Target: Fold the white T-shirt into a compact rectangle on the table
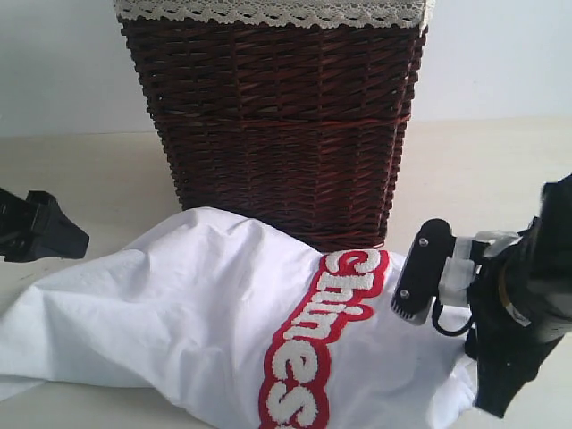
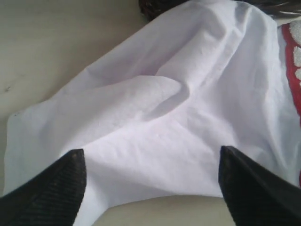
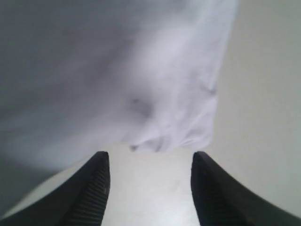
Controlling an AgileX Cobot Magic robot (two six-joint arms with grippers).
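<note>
The white T-shirt (image 1: 179, 304) lies on the table (image 1: 80, 170), right in front of a dark brown wicker basket (image 1: 277, 134). The shirt's far edge comes up to the foot of the basket and looks to touch it. The shirt is spread out wide but it is bumpy and wrinkled, not flat and not folded neatly. A red band (image 1: 295, 357) with fluffy white letters (image 1: 299, 375) runs across it, from near the basket toward the front edge. The basket has a cream lace liner (image 1: 268, 11) around its top.

The left gripper (image 2: 151, 151) is wide open. Its two black fingers (image 2: 51, 193) stand far apart and there is nothing between them. It holds nothing. In the exterior view it sits off to the left side, a little away from the shirt.

The right gripper (image 3: 149, 156) is partly open too. Only bare table shows between its fingers, and it holds nothing. A wrinkled corner of the shirt lies just past its fingertips. In the exterior view the right arm is at the right end of the shirt.
</note>
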